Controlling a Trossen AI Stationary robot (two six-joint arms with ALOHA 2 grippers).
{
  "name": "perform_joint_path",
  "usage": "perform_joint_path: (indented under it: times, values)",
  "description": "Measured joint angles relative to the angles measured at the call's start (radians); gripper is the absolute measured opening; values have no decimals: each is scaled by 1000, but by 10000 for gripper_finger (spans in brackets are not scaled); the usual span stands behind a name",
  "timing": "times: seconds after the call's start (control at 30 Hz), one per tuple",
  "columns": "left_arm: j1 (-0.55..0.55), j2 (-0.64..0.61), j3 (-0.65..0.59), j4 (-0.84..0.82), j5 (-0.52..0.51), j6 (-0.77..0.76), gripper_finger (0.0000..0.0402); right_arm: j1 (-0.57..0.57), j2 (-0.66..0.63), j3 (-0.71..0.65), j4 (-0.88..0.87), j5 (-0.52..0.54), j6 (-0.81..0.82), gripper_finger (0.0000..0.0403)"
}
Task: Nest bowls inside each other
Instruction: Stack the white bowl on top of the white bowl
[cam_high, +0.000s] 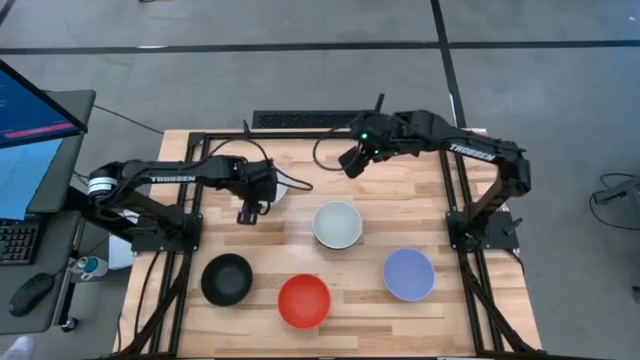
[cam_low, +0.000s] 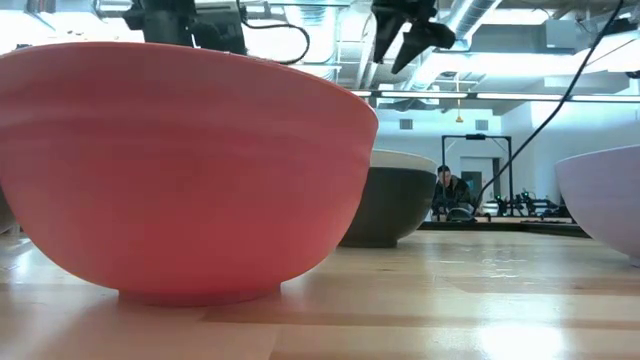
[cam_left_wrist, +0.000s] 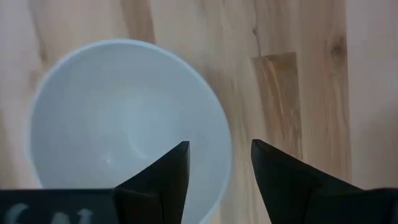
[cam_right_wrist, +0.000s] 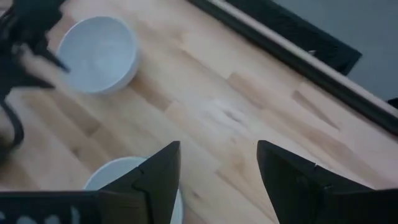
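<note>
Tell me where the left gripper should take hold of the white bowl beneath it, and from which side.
Grip the rim. The white bowl sits upright and open, with smooth round walls and no handle, so the thin rim is probably the only pinchable part. The left gripper hangs above with open fingers straddling the rim; likely best is straight down, one finger inside, one outside.

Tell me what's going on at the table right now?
The left claw hangs open over a white bowl at the table's back left, its fingers straddling the rim. The right claw waits open above the back middle. The other white bowl, black bowl, red bowl and lavender bowl sit separate, nothing nested.
</note>
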Motion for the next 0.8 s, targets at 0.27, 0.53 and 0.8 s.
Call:
perform_joint_path:
  times: [0.27, 0.53, 0.8]
  values:
    - [1, 97, -1, 39, -2, -13, 165, -62, -46, 0, -59, 39, 0, 235]
    - [2, 110, -1, 124, -11, -30, 164, -107, -101, 0, -86, 43, 0, 235]
    - [15, 147, -1, 107, 34, -73, 128, -132, -151, 0, -104, 44, 1, 235]
